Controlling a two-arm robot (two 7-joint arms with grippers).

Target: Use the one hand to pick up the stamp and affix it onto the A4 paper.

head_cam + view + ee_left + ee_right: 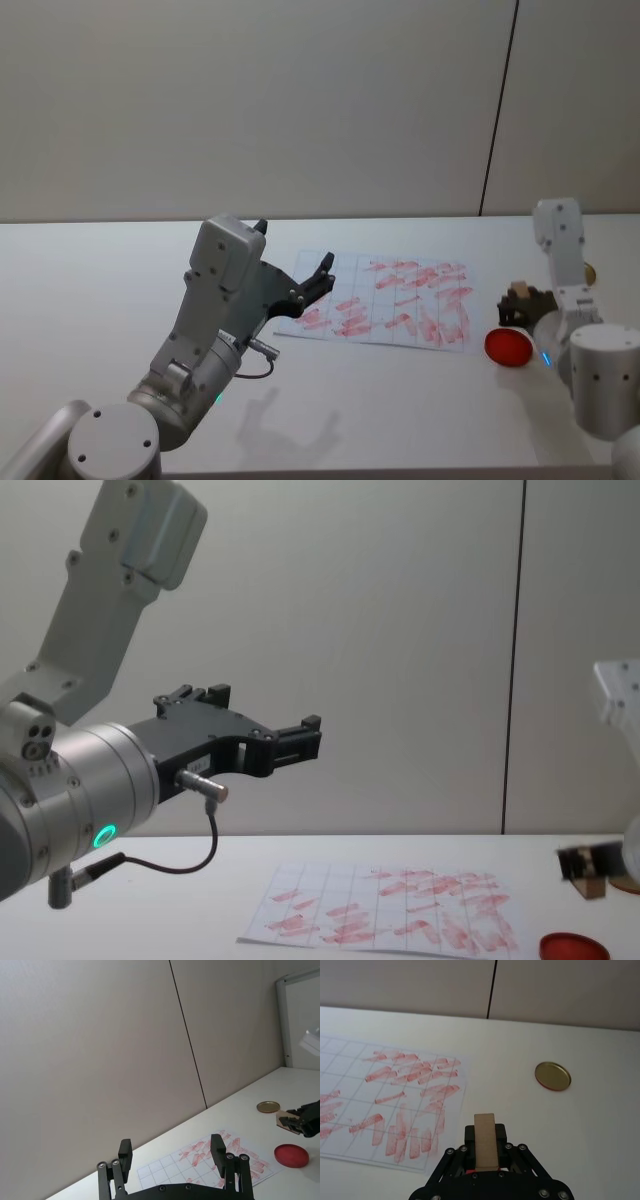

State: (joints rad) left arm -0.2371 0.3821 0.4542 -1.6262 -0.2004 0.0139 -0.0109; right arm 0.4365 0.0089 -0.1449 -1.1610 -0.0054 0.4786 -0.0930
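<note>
Right wrist view: my right gripper [485, 1152] clamps stamp [485, 1140], lower end hidden between jaws; A4 paper [385, 1097] beside, marks unreadable. Left gripper [172, 1152] parked wide.

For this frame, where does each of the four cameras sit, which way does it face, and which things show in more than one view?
Head: high, looking down at the A4 paper; both arms show.
Chest: low, looking across the table; left gripper raised, open.
Left wrist: on the parked left arm, facing the wall, paper, gold disc.
Right wrist: behind the right gripper, shut on the stamp.
Shared: paper everywhere; red ink pad in head, chest, left wrist.
</note>
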